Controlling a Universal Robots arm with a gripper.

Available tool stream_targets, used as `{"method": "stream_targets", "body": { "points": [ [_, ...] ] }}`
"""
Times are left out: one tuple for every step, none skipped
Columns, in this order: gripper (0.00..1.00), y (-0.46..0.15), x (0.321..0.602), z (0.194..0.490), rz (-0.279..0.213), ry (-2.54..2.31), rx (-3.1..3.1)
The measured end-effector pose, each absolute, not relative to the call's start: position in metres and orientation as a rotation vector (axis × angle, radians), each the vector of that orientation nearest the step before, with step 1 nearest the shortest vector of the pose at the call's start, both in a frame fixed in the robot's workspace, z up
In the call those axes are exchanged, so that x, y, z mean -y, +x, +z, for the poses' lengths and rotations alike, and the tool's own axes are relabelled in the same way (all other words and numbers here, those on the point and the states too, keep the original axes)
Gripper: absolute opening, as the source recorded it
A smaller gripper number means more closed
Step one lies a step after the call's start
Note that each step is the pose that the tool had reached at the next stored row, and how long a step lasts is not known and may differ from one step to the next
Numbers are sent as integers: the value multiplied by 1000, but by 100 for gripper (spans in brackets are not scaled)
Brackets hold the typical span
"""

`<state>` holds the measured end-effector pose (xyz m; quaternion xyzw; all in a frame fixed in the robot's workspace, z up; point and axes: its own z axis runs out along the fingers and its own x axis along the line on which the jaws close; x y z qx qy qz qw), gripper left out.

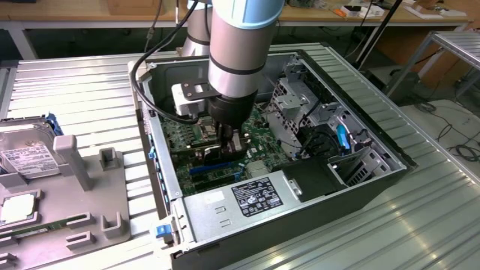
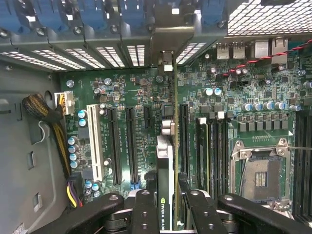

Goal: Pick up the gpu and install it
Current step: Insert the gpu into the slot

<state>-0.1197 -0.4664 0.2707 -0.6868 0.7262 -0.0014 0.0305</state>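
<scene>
Gpu: slim black card, edge-on over motherboard.

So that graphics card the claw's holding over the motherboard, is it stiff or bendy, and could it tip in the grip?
The gpu looks like a thin rigid board, so probably stiff, not floppy. The claw pinches its top edge, so it could pivot if it snags. Exposed parts suggest it is fragile; it likely needs straight pressing into the motherboard.

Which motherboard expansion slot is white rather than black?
The long white slot beside the yellow-black cable bundle; the other slots toward the gpu are black.
</scene>
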Motion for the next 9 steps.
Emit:
{"method": "stream_targets", "body": {
  "points": [
    [27, -120, 466, 270, -4, -2119, -2236],
    [27, -120, 466, 270, -4, -2121, -2234],
    [27, -120, 466, 270, -4, -2124, -2231],
    [27, -120, 466, 270, -4, -2128, -2227],
    [27, -120, 466, 270, -4, -2131, -2224],
    [27, -120, 466, 270, -4, -2134, -2221],
    [27, -120, 466, 270, -3, -2136, -2219],
    [27, -120, 466, 270, -3, -2136, -2219],
    [27, -120, 466, 270, -3, -2136, -2219]
  ]
}}
